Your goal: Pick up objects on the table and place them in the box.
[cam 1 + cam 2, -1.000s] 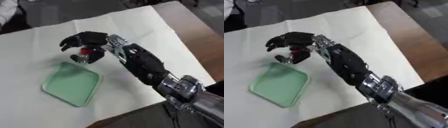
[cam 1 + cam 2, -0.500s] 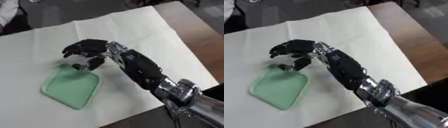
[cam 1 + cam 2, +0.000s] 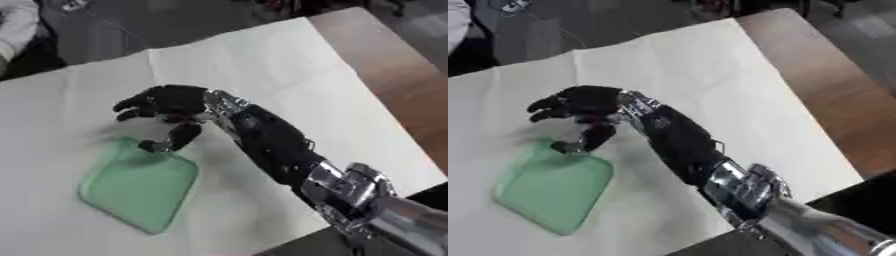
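The right hand (image 3: 171, 107) is held at centre left of the frame, fingers spread and slightly curled, nothing visibly pinched. The green box (image 3: 136, 192) lies directly below it, thumb tip over the box's upper edge. No loose object is discernible on the surface (image 3: 262, 65).

Right hand (image 3: 171, 105) hides anything beneath its palm.

Black right hand (image 3: 171, 102); glossy black forearm; silver joint behind.

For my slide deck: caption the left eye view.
Robot's right hand hovers, fingers curled, over the far corner of a green tray on a white-covered table.
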### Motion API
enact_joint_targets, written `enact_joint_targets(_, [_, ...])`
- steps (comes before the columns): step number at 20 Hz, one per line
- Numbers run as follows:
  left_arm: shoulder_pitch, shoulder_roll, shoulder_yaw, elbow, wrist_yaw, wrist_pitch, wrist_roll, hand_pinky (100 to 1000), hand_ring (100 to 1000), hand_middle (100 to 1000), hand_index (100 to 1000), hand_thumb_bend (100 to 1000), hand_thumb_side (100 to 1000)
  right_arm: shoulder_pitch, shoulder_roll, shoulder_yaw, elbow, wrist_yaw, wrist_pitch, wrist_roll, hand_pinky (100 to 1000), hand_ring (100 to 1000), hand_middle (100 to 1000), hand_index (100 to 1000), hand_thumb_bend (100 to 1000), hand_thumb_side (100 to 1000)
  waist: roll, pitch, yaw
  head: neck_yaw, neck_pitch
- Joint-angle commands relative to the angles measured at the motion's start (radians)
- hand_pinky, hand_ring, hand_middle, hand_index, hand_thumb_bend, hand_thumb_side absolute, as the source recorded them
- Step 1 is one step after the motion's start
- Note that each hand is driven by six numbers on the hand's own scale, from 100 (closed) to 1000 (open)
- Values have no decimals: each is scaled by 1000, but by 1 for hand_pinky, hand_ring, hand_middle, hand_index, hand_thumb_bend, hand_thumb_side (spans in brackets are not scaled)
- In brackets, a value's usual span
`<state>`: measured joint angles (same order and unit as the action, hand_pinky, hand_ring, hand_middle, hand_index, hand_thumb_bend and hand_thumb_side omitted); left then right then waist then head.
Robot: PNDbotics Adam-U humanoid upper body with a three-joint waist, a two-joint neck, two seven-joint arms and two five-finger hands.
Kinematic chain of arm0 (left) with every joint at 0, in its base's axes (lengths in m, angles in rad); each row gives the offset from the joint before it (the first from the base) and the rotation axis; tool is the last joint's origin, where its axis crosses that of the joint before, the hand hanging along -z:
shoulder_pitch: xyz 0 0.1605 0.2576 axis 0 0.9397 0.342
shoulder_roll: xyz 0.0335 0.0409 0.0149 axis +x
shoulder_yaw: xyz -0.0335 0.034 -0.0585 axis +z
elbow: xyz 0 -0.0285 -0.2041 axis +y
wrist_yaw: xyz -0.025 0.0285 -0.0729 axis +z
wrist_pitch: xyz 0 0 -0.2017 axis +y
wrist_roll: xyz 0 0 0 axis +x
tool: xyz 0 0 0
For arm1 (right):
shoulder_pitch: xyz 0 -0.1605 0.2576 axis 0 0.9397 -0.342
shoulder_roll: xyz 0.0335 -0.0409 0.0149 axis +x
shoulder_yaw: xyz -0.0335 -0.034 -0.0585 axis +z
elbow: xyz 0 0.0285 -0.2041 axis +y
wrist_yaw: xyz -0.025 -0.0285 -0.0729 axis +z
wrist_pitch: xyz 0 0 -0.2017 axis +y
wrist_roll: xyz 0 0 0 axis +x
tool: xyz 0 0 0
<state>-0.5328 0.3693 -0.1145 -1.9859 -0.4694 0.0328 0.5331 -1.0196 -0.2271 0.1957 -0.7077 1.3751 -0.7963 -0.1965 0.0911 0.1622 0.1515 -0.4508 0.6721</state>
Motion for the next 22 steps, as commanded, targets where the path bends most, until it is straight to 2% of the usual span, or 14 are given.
enact_joint_targets(1, [-25,-1,1,-14,8,-8,1,469,468,644,785,493,661,-33,-26,-27,20,29,24,-25,798,892,960,964,230,898,1,-10,6,-17,-27])
enact_joint_targets(2, [-27,-2,1,-14,8,-9,1,468,468,644,785,493,662,-34,-29,-33,30,35,30,-28,768,885,960,967,224,872,1,-8,8,-18,-28])
enact_joint_targets(3, [-28,-3,1,-14,9,-10,0,469,468,644,785,493,662,-32,-34,-37,39,38,34,-29,776,889,961,966,231,896,1,-7,8,-19,-29])
enact_joint_targets(7, [-31,-4,-1,-14,10,-10,-1,467,467,644,785,492,662,-13,-57,-40,53,19,27,-31,748,859,965,974,245,859,0,-5,10,-18,-28])
enact_joint_targets(12, [-44,-15,-3,-14,14,-14,-3,469,468,644,785,492,662,6,-70,-39,52,-4,24,-25,710,839,967,971,226,835,5,2,20,-26,-50])
enact_joint_targets(16, [-51,-20,-4,-14,15,-17,-4,470,468,644,785,492,662,8,-72,-37,46,-11,24,-29,705,838,967,965,204,834,4,5,26,-32,-54])
enact_joint_targets(19, [-57,-24,-5,-14,16,-19,-5,470,468,644,785,492,662,-2,-80,-37,36,-14,24,-41,758,858,974,962,228,819,3,9,31,-35,-58])
enact_joint_targets(22, [-63,-29,-5,-14,17,-21,-4,469,467,643,785,492,662,-26,-101,-39,14,-24,30,-73,894,875,973,951,264,824,2,14,35,-43,-63])
